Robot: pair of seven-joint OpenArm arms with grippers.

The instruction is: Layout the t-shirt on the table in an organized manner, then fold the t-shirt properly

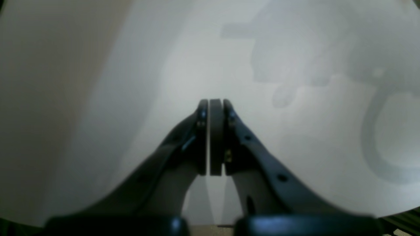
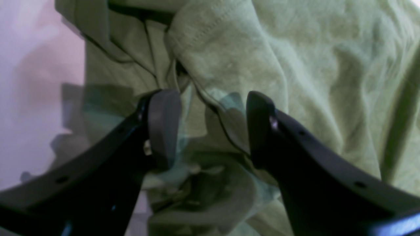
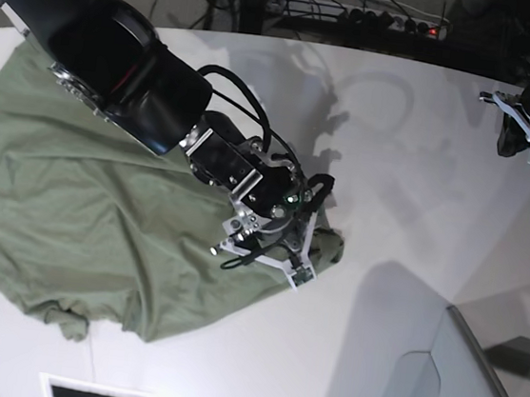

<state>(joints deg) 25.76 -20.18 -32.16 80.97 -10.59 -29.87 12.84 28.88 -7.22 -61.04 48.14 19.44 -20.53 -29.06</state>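
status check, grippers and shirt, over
Right gripper open, poised over the bunched shirt edge. Left gripper shut, empty, above bare table. Shirt crumpled, unfolded. Nothing in the way.

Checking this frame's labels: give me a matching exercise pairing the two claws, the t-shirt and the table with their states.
Column one:
1. left claw
2. right claw
3. t-shirt
4. table

Column two:
A. crumpled, olive green
B. open, over a fabric fold
C. white, bare under one claw
D. shut, holding nothing

Pairs: 1-D, 2-B, 3-A, 4-C
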